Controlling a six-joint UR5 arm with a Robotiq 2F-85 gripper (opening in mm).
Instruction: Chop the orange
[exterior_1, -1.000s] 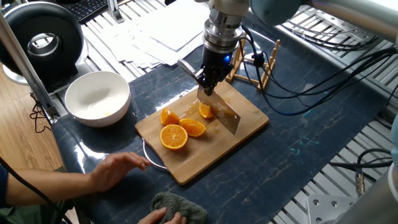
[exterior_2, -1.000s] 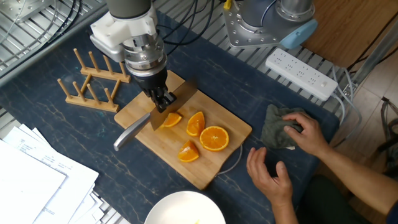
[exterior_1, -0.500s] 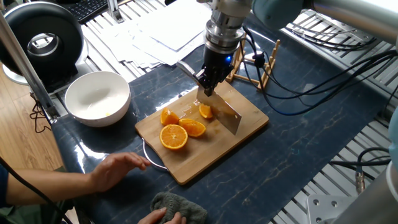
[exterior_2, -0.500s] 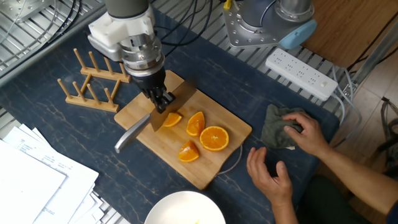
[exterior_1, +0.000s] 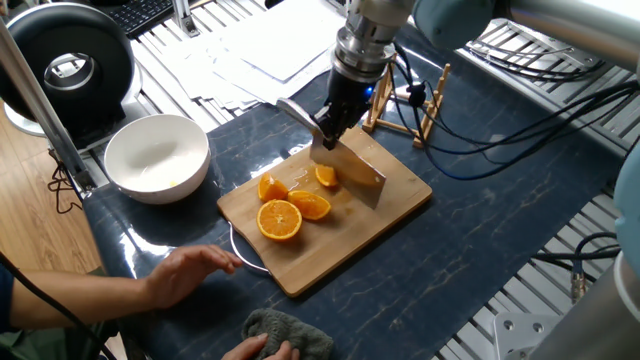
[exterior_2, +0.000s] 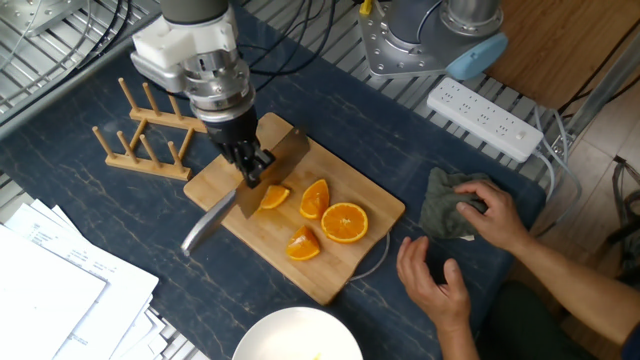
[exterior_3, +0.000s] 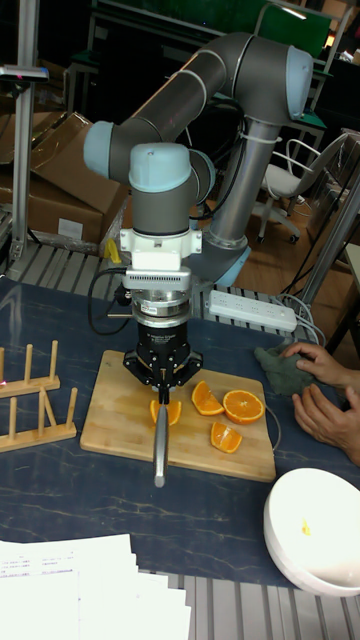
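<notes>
Orange (exterior_2: 273, 196) just beside gripper (exterior_2: 254, 170)

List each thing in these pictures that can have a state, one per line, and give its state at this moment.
hand: shut on knife
knife: held, blade by the orange wedge
orange: cut wedge, lying on the board
orange half: cut face up
cutting board: flat on the table
bowl: upright, nearly empty
cloth: crumpled under a person's hand

the gripper (exterior_1: 327, 131) and its knife (exterior_1: 351, 176) have moved slightly sideways; the blade is still beside the orange (exterior_1: 326, 177)
</notes>
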